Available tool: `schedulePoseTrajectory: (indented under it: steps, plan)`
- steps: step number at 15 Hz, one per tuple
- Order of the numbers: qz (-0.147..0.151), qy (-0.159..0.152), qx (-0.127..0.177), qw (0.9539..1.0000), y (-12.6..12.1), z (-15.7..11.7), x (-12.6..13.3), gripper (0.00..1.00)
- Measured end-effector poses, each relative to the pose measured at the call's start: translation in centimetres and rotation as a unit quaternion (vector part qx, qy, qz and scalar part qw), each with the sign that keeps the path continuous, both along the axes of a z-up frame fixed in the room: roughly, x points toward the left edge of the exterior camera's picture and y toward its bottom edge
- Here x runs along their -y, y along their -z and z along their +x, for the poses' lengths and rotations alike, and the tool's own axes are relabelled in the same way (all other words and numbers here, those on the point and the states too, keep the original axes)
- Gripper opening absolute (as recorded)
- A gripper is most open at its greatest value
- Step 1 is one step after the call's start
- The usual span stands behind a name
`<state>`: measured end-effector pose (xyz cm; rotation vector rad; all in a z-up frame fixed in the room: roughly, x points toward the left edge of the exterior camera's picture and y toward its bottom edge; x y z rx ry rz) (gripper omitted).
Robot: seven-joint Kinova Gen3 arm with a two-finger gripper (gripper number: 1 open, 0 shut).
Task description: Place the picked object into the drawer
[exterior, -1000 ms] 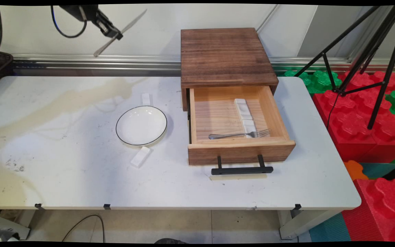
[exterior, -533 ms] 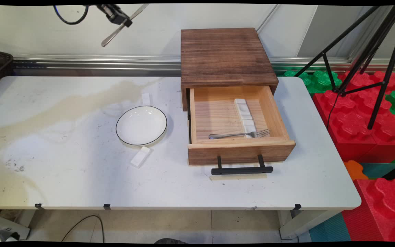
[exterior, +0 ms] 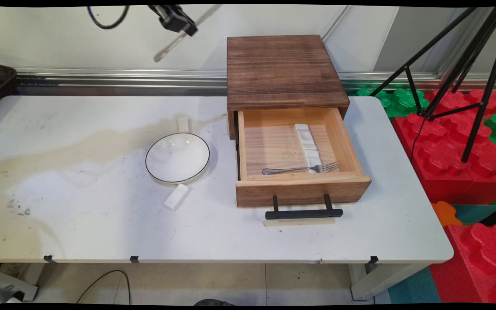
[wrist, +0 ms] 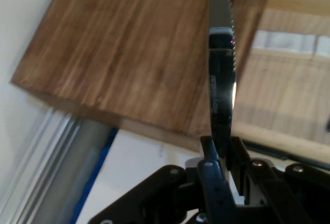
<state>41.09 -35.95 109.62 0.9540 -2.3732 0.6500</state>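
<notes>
While raised high above the table's (exterior: 101, 224) far edge, left of the wooden drawer box (exterior: 282, 71), gripper (exterior: 186, 30) clamped on a serrated knife (wrist: 221, 74), blade between closed fingers (wrist: 209, 154). Below, near mid-table: white plate (exterior: 177, 157). Inside the open drawer (exterior: 302, 189): fork (exterior: 300, 169) by its front wall.

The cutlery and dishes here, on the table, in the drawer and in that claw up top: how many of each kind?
Knives: 1, the table knife clamped in the gripper high above the table.
Forks: 1, the fork in the open drawer.
Plates: 1, the black-rimmed white plate on the table.
White rests: 3, cutlery rest in the drawer, small white blocks and beside the plate.
Total: 6.
</notes>
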Motion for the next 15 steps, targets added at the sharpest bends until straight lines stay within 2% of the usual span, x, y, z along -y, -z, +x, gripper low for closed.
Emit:
schedulePoseTrajectory:
  steps: [2, 4, 7, 10, 15]
  plan:
    - [0.007, 0.018, -0.004, 0.9998, 0.1, -2.1, 0.0, 0.00]
    - [0.020, 0.039, -0.008, 0.9990, 0.7, -5.6, 0.3, 0.00]
    - [0.033, 0.054, -0.008, 0.9980, 1.7, -9.1, 1.0, 0.00]
    - [0.045, 0.058, -0.004, 0.9973, 3.0, -12.2, 2.0, 0.00]
    - [0.061, 0.043, 0.004, 0.9972, 5.5, -16.9, 4.0, 0.00]
